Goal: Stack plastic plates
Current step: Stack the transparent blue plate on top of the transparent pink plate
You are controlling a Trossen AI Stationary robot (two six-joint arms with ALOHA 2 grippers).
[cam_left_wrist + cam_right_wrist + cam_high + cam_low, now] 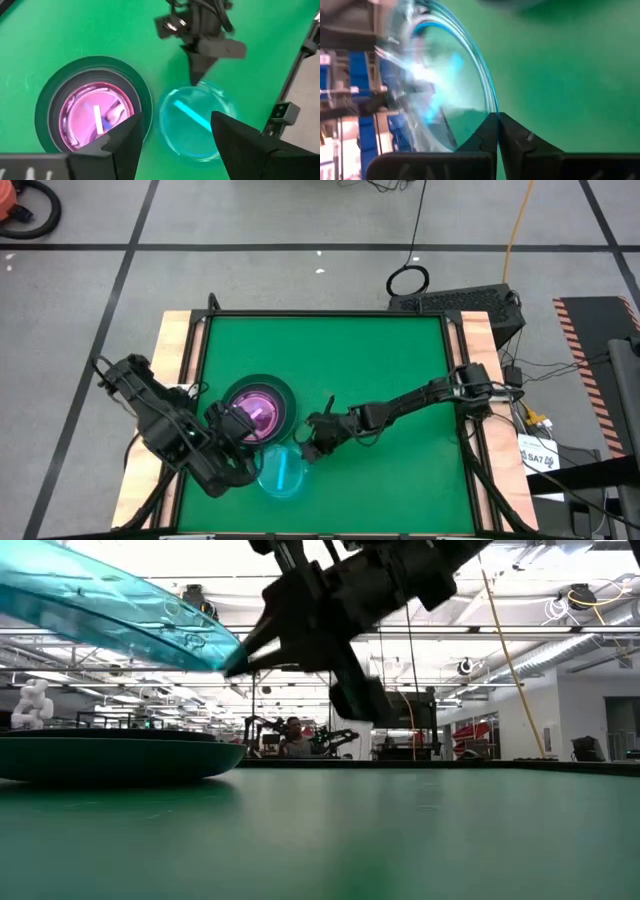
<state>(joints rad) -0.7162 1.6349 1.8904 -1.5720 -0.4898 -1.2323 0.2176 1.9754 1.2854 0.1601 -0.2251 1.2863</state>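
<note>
A stack [258, 408] sits left of the table's middle: a dark green plate with a dark grey plate [46, 107] and a translucent pink one [95, 114] nested on it. In the low view its dark green bottom plate rests on the green mat. A translucent cyan plate [283, 471] is off the mat, near the table's front edge, right of the stack. My right gripper [303, 442] is shut on it. My left gripper [175, 125] is open and hovers above the gap between the stack and the cyan plate [197, 125], touching nothing. The other plates are not in view. My right gripper pinches the cyan plate's rim [492, 111] between its two fingers, on the plate's far-right edge [195, 89]. The fingers slant down at it from the table's right side. The plate [110, 605] is lifted clear of the mat and juts out from the fingertips toward the near edge.
Green mat [400, 360] lies open across the far and right parts of the table. Wooden side rails [175, 350] border it. My left arm [170, 430] crowds the near-left corner, close beside the stack and the held plate.
</note>
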